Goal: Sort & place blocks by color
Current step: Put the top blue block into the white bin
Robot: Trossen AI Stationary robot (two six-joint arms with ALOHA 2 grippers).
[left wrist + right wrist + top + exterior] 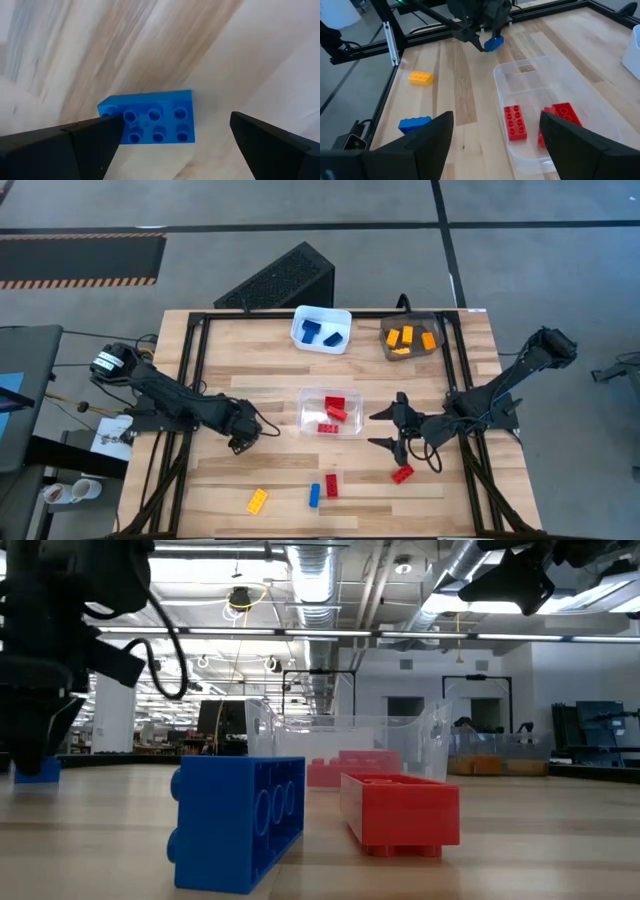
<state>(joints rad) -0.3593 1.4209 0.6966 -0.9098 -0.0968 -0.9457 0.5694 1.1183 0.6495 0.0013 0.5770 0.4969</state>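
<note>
Blue block (150, 120) under left gripper (172, 145) — jaws spread, probably off-centre — centre before pinching.

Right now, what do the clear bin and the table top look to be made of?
Clear bin: looks like thin transparent plastic, glossy; the red blocks and wood show through its walls. Table top: light wood planks, matte, with visible grain and seams; possibly a laminate.
</note>
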